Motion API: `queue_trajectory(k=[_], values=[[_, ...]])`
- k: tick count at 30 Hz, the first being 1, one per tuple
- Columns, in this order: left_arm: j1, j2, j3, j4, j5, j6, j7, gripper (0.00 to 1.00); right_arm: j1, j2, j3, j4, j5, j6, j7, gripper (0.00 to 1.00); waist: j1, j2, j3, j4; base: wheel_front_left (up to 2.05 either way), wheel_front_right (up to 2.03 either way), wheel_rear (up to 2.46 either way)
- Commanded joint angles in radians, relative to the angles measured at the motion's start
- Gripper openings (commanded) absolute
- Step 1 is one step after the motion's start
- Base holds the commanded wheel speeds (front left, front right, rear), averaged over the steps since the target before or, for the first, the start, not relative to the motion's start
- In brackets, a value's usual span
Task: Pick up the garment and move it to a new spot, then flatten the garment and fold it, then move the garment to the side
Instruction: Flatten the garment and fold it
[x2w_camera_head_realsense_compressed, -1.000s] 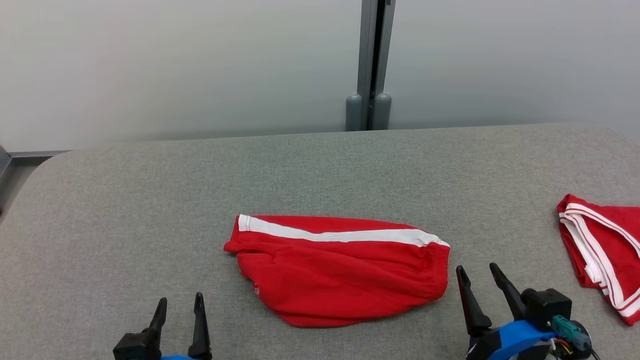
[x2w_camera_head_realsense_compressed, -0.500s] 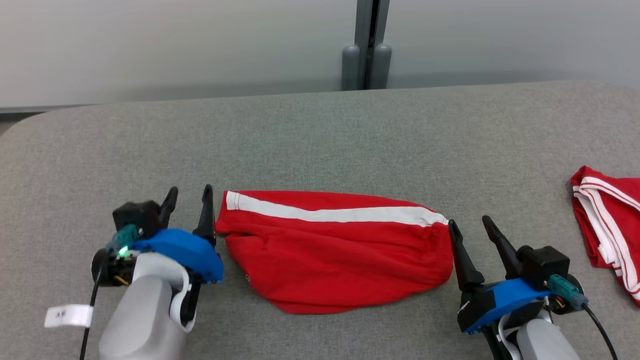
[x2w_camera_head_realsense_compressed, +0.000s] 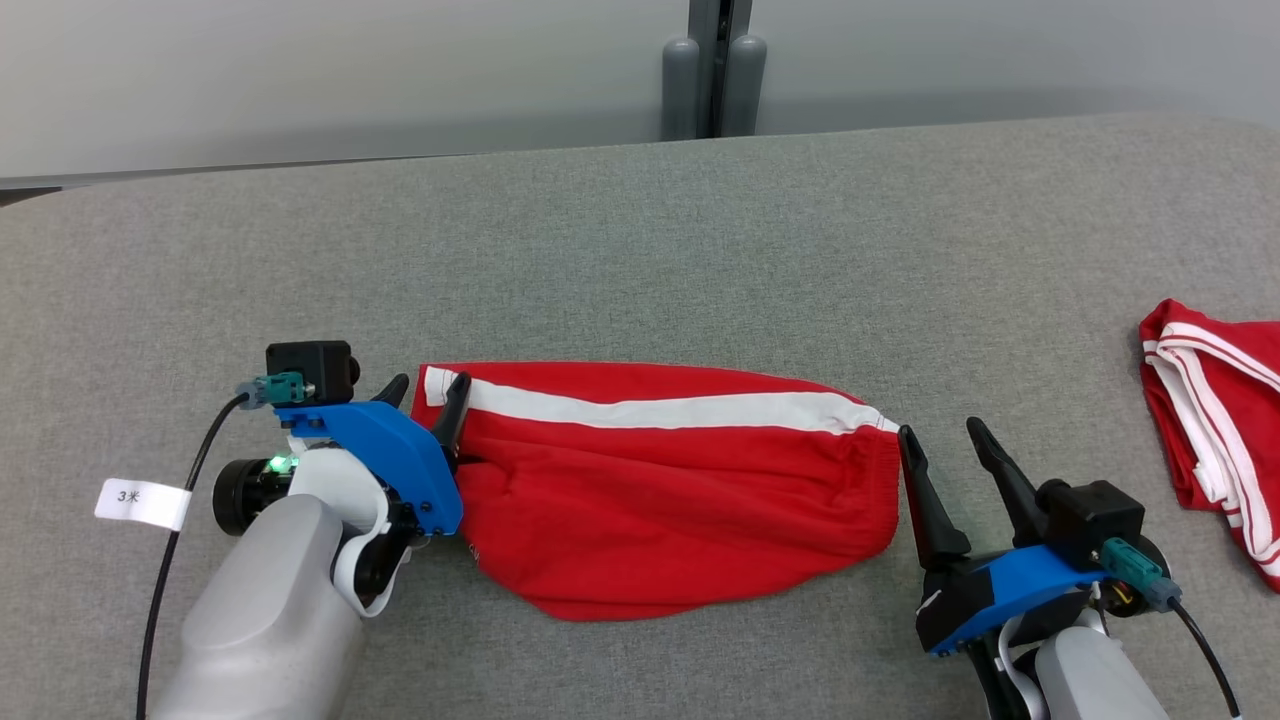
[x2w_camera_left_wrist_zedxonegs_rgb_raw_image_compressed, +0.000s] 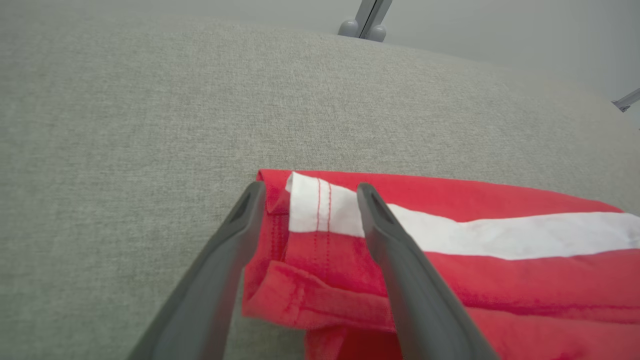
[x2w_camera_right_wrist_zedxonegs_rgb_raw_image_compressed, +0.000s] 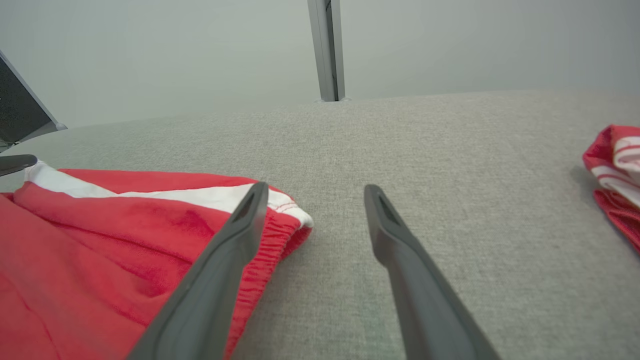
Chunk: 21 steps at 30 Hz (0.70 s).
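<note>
My left gripper (x2w_camera_head_realsense_compressed: 430, 384) stands with its fingers apart, straddling the hem corner of the red garment (x2w_camera_head_realsense_compressed: 660, 500) and gripping nothing. My right gripper (x2w_camera_head_realsense_compressed: 938, 428) is spread too, its inner finger just beside the waistband end. The second red garment (x2w_camera_head_realsense_compressed: 1215, 430) lies well off to its right on the grey table (x2w_camera_head_realsense_compressed: 640, 240).

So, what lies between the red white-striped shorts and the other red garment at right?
Bare grey fabric tabletop and the open right end effector beside the shorts, in the head view.
</note>
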<state>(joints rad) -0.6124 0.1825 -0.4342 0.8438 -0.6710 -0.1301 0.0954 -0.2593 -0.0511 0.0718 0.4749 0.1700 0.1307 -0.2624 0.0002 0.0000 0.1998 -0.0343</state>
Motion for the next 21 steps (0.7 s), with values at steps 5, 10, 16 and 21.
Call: queue_trajectory(k=[5,10,16,21], values=[[-0.023,0.022,-0.054,0.01,-0.064,-0.001,0.007,1.0,-0.013,0.0,0.003,-0.005,-0.002,0.0,-0.003,1.0,-0.0002,0.0,0.004,-0.005,0.0,0.0,0.0],[-0.033,0.035,-0.107,0.013,-0.13,-0.001,0.02,1.0,-0.015,0.0,0.01,-0.006,-0.002,0.0,-0.003,1.0,-0.0002,0.0,0.009,-0.011,0.0,0.0,0.0],[-0.049,0.057,-0.152,0.037,-0.173,-0.001,-0.006,1.0,-0.019,0.0,0.018,-0.009,-0.001,0.0,-0.003,1.0,-0.0002,0.0,0.015,-0.022,0.0,0.0,0.0],[-0.068,0.063,-0.187,0.048,-0.209,-0.001,-0.013,1.0,-0.023,0.0,0.02,-0.011,0.001,0.0,-0.003,1.0,-0.0002,0.0,0.025,-0.029,0.0,0.0,0.0]])
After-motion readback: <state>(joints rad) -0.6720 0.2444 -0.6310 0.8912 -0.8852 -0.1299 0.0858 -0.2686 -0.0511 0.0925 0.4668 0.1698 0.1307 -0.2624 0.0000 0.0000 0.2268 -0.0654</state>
